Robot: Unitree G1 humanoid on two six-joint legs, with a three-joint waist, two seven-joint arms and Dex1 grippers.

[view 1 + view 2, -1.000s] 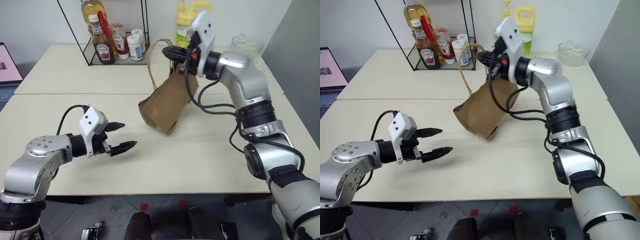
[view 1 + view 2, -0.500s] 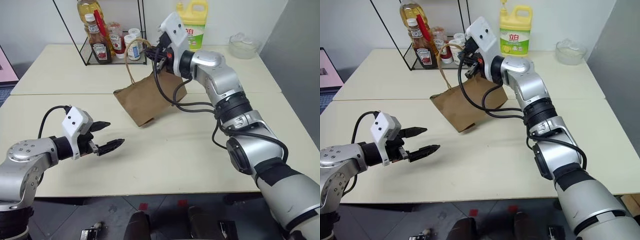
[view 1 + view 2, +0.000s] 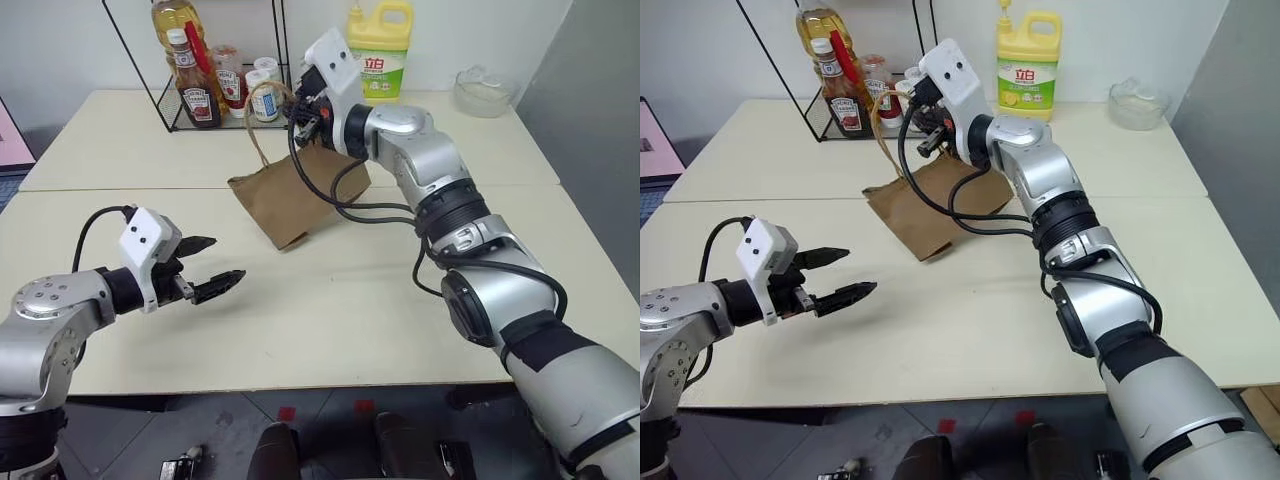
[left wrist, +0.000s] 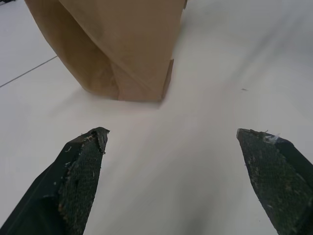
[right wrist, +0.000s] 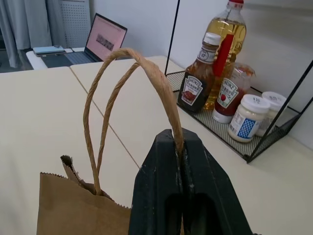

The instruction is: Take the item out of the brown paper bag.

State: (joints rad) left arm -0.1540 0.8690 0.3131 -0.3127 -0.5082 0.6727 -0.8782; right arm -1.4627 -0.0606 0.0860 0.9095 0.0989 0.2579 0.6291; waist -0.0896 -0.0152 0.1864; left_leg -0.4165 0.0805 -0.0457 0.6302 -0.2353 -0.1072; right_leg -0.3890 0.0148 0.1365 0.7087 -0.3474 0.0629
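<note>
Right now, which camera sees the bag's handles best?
The right wrist view: the loop handles rise close up, one pinched in the shut right gripper. The eye views show them small; the left wrist view shows the brown paper bag bottom.

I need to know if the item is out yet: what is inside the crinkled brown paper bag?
Its contents are hidden: the crinkled brown paper bag shows only closed paper sides. The right gripper is shut on a twisted-paper loop handle; the open left gripper holds nothing.

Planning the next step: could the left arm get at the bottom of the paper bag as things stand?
Probably yes. The left gripper, jaws open, faces the brown paper bag, which the right gripper holds tilted by a handle. Bare table lies between them.
</note>
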